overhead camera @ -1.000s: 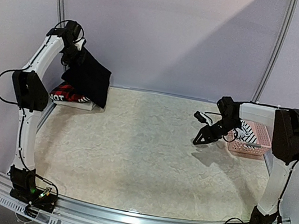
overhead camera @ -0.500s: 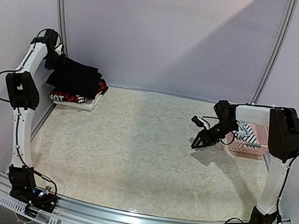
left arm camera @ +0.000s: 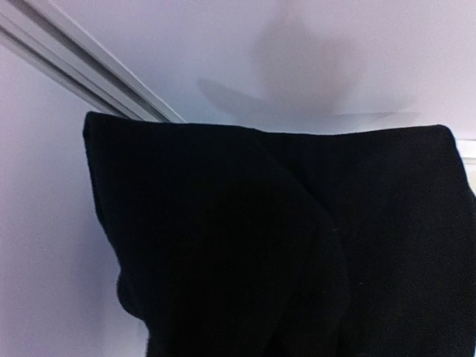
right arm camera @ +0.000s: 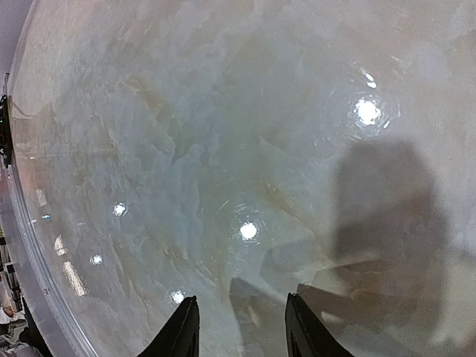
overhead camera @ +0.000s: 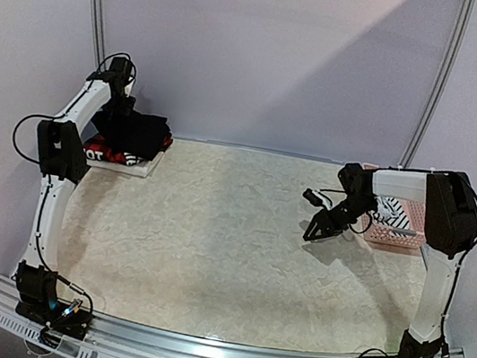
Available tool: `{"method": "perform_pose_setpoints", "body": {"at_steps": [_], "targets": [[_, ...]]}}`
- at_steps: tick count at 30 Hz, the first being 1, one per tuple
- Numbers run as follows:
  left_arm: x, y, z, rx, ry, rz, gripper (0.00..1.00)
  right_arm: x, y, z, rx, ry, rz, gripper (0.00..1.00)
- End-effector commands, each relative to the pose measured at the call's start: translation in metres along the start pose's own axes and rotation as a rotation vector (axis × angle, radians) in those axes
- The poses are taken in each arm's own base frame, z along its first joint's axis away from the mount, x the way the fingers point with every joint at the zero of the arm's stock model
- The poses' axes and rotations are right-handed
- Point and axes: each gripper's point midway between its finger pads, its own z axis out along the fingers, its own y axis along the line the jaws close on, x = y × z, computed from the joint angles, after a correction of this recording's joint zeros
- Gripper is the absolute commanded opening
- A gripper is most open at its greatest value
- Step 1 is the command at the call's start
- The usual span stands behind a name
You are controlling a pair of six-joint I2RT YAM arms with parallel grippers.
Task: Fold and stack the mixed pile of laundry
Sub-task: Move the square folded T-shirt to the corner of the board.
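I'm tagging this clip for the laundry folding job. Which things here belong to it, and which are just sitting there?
Part of the job:
- black T-shirt, lying on the stack at far left
- folded red-and-black piece beneath it
- striped top in the basket

Just there:
- pink basket
- table

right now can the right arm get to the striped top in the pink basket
Probably yes. The right claw is open and empty beside the pink basket, where the striped top lies uncovered. It points mostly down, so it must move over the basket first.
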Motion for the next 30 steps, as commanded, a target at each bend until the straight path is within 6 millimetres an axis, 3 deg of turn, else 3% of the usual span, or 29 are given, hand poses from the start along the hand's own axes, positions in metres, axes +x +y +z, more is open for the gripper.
{"method": "perform_pose_setpoints", "body": {"at_steps": [1, 6, 9, 11, 15, 18, 19, 21, 25, 30], "targets": [[-0.021, 0.040, -0.007, -0.152, -0.075, -0.024, 0.30, 0.003, 0.000, 0.005, -0.004, 0.017, -0.007, 0.39], [-0.035, 0.052, -0.029, -0.169, -0.117, -0.058, 0.45, 0.004, 0.002, 0.005, -0.012, 0.018, -0.004, 0.39], [-0.052, 0.063, -0.066, -0.179, -0.161, -0.083, 0.64, 0.002, 0.005, 0.001, -0.012, 0.008, -0.013, 0.39], [-0.064, 0.059, -0.102, -0.150, -0.200, -0.094, 0.69, -0.001, 0.007, -0.004, -0.006, -0.007, -0.024, 0.39], [-0.087, 0.017, -0.181, -0.038, -0.300, -0.048, 0.74, -0.005, 0.012, -0.009, -0.014, -0.021, -0.039, 0.39], [-0.068, -0.043, -0.212, 0.131, -0.263, 0.075, 0.76, -0.005, 0.015, -0.012, -0.026, -0.025, -0.047, 0.39], [-0.054, -0.067, -0.217, 0.193, -0.225, 0.130, 0.75, -0.005, 0.017, -0.012, -0.029, -0.025, -0.049, 0.39], [-0.022, -0.094, -0.213, 0.252, -0.129, 0.209, 0.71, -0.007, 0.020, -0.016, -0.033, -0.033, -0.059, 0.39], [0.037, -0.125, -0.181, 0.249, 0.037, 0.325, 0.68, -0.008, 0.026, -0.020, -0.056, -0.043, -0.067, 0.39], [0.060, -0.151, -0.156, 0.214, 0.096, 0.376, 0.72, -0.006, 0.028, -0.018, -0.074, -0.037, -0.064, 0.39]]}}
